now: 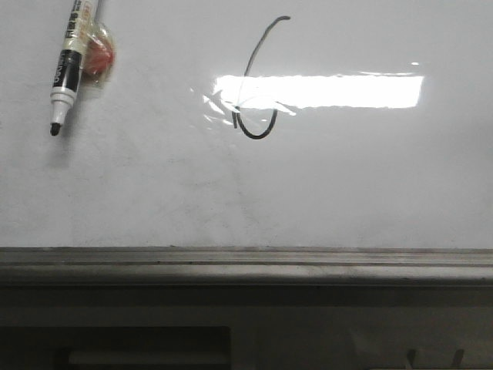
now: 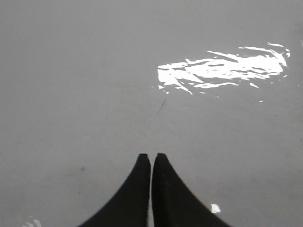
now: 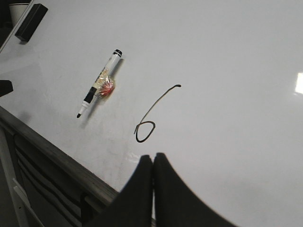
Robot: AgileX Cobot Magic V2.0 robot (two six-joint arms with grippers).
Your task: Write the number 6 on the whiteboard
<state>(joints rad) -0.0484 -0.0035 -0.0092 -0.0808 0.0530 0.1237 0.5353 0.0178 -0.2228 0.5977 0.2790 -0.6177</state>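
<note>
Your number 6 sits centre frame on the whiteboard; marker lies upper left. Both the left gripper and right gripper are closed, empty; keep them clear of wet ink.

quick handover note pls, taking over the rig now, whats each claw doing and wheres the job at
Left claw: shut, empty, over bare board.
Right claw: shut, empty, near the drawn figure.
The number 6 is drawn on the whiteboard, stem and closed loop complete; glare crosses its middle in the front view.
The marker lies uncapped on the board, left of the figure, with a reddish wrapped lump taped to its barrel.
Done: the writing, and the marker is set down.
Left: apparently nothing beyond parking the arms.
</note>
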